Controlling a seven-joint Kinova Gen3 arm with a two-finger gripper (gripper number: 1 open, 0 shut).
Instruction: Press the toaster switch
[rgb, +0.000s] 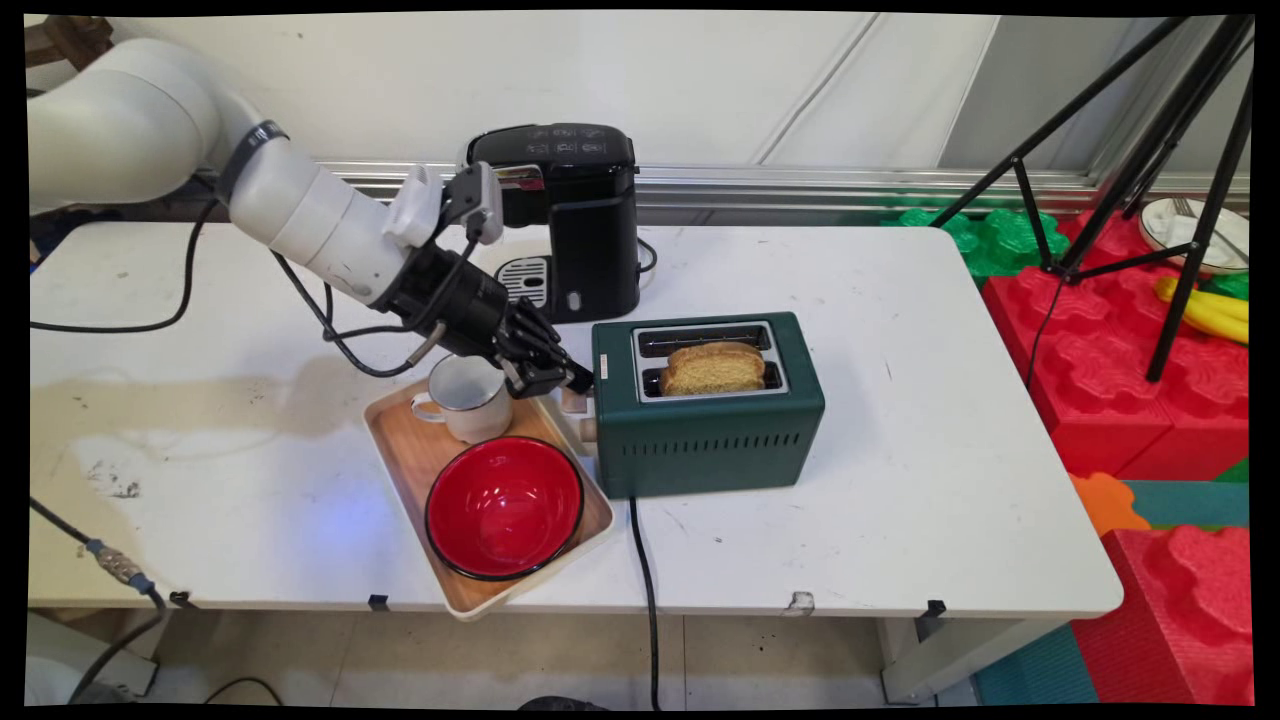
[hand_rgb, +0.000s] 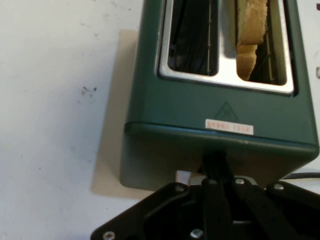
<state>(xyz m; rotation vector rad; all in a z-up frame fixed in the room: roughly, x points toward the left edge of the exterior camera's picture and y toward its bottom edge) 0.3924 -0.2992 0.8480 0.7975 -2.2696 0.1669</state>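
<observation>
A black two-finger gripper (rgb: 572, 385), its fingers pressed together, is bearing on the lever end of a dark green metal toaster (rgb: 708, 420) holding bread (rgb: 712, 367), risking slipping off and shoving it sideways.

A dark green two-slot metal toaster (rgb: 708, 420) is stood upright on the white table, just right of a wooden tray. Toasted bread (rgb: 713, 367) is seen protruding from the nearer slot; the farther slot seems empty.
</observation>
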